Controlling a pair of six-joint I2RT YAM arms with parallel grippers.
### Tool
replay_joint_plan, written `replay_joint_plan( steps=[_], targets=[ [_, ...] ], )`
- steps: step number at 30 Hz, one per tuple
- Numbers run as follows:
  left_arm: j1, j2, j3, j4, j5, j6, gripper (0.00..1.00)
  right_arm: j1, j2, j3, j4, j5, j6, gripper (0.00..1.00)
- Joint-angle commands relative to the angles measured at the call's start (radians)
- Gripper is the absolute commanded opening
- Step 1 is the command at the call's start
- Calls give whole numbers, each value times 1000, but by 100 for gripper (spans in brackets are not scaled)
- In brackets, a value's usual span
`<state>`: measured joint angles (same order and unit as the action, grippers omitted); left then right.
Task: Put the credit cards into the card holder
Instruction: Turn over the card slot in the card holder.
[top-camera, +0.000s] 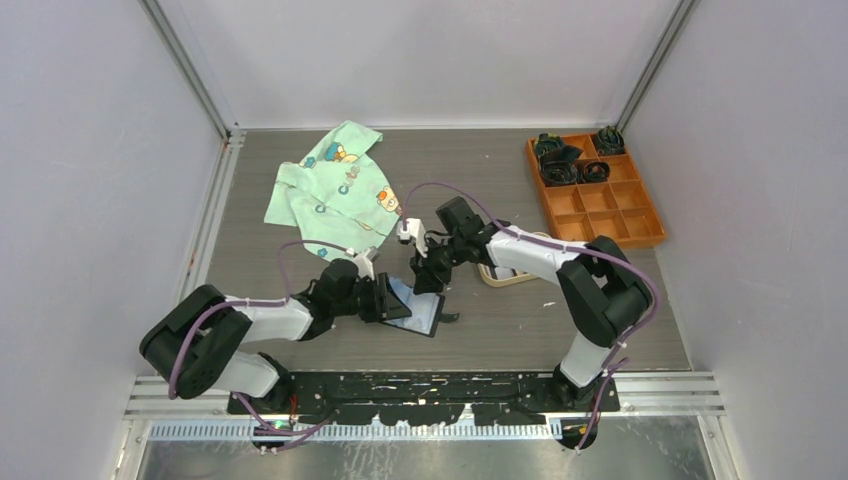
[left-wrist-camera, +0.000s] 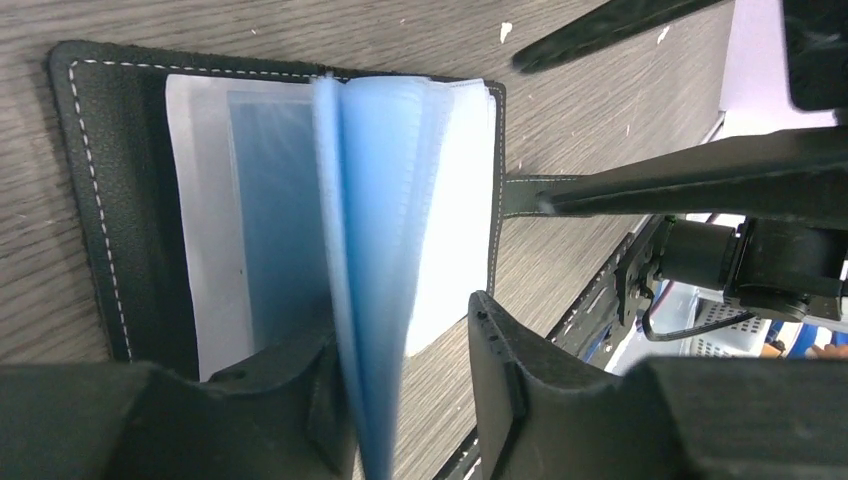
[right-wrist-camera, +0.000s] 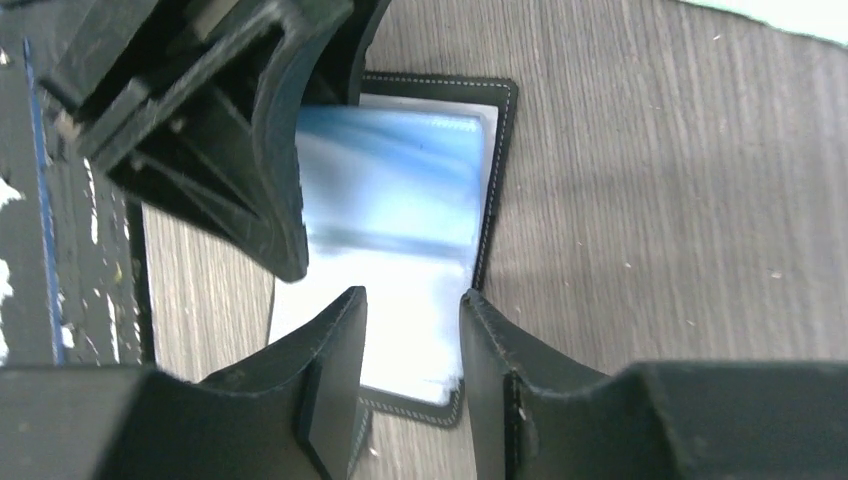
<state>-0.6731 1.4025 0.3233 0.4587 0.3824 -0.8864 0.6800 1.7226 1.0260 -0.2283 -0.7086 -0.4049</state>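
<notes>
Left arm (top-camera: 268, 318): reaches low toward the middle. Left gripper (left-wrist-camera: 400, 328): jaws apart. Right arm (top-camera: 540, 256): elbow bent, reaching inward. Right gripper (right-wrist-camera: 408, 300): pointing down, jaws narrowly apart, close beside the left one.

card holder (top-camera: 428, 320) — hemmed by left pincer (top-camera: 392, 298), right pincer (top-camera: 428, 281)

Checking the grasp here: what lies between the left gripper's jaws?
In the left wrist view, an upright blue sleeve leaf of the open card holder stands between the jaws of the left gripper, close to one jaw, apart from the other.
</notes>
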Motion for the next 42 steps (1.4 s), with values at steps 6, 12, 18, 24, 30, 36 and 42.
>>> replay_joint_plan(
  steps=[6,12,18,24,30,36,42],
  targets=[
    [7,-224,30,-271,-175,54,48,-7,-86,-38,-80,24,-306,61],
    [6,-448,47,-492,-293,125,49,41,-13,-4,-49,176,-233,68],
    [9,-577,6,-520,-247,115,47,52,44,36,-57,235,-174,67],
    [9,-536,-52,-376,-147,38,43,59,51,52,-81,213,-175,42],
    [9,-393,-51,-301,-107,20,42,58,30,55,-93,198,-174,25],
    [8,-307,-25,-238,-84,33,43,59,12,63,-88,138,-116,19],
    [7,-272,-4,-233,-80,56,45,59,29,91,-75,52,9,22]
  ],
)
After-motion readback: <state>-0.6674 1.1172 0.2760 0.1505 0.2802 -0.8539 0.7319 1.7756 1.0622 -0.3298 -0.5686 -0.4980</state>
